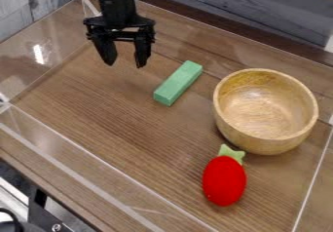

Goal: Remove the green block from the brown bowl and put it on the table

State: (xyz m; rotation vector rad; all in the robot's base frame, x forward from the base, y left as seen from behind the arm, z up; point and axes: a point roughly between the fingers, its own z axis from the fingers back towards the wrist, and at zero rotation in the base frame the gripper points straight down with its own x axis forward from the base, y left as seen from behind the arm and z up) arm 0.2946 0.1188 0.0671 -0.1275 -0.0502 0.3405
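The green block [178, 82] lies flat on the table [104, 129], just left of the brown bowl [267, 109]. The bowl stands upright at the right and its tan inside holds nothing. My gripper [121, 57] hangs above the table at the upper left, pointing down, well apart from the block. Its black fingers [103, 53] are spread open with nothing between them.
A red strawberry-shaped toy with a green top [224, 177] lies in front of the bowl. Low clear acrylic walls [78, 182] edge the tabletop on all sides. A grey plank wall runs along the back.
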